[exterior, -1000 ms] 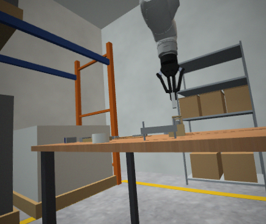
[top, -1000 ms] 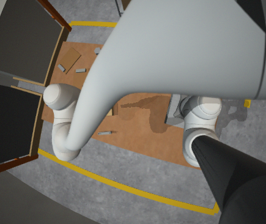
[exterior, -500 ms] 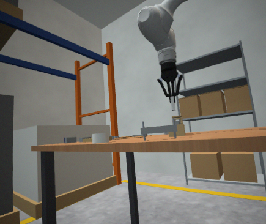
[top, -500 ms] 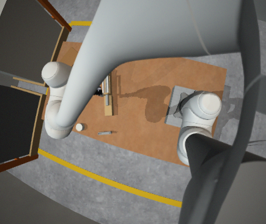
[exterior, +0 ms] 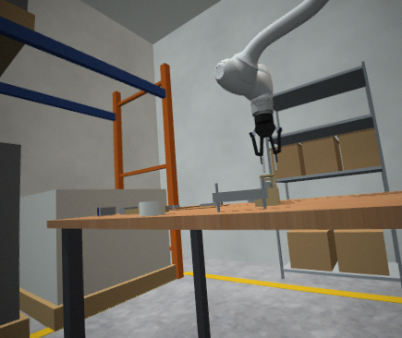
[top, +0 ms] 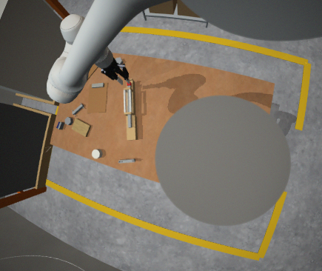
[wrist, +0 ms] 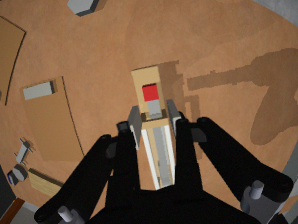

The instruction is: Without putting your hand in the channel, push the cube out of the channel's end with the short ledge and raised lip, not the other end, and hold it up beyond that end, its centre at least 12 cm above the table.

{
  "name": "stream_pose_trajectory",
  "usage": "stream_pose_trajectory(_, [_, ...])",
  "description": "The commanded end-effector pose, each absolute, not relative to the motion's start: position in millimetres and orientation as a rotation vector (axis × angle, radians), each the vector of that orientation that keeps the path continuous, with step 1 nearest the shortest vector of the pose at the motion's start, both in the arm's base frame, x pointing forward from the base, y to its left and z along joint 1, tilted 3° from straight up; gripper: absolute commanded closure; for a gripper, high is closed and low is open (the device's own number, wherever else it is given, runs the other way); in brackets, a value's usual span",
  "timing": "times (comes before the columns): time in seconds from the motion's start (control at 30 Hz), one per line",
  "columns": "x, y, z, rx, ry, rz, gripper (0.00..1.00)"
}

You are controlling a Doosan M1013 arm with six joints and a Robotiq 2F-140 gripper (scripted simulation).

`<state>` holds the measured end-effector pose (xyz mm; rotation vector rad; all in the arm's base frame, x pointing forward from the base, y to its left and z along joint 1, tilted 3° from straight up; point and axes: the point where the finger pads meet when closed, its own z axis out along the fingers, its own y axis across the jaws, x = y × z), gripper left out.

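Observation:
The red cube sits outside the channel on the short ledge. A grey bar lies along the channel; its front part shows right behind the cube, though contact is hard to tell. The longer ledge is at the opposite end. My gripper is partly open and empty, pointing down above the short-ledge end of the channel, with one finger on each side of it in the wrist view. The cube cannot be made out in the exterior view.
A brown panel with a grey block lies beside the channel. A tan block, a white cylinder and a grey bracket are also on the table.

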<state>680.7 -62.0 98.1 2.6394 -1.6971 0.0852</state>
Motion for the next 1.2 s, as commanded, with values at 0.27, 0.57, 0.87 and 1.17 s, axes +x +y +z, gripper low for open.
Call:
stream_pose_trajectory(0.27, [688.6, -75.4, 98.0, 2.644, -1.696, 0.079, 0.75])
stream_pose_trajectory(0.57, [688.6, -75.4, 98.0, 2.644, -1.696, 0.079, 0.75])
stream_pose_trajectory(0.87, [688.6, -75.4, 97.7, 2.644, -1.696, 0.079, 0.75])
stream_pose_trajectory(1.17, [690.3, -76.4, 59.5, 2.644, -1.696, 0.078, 0.75])
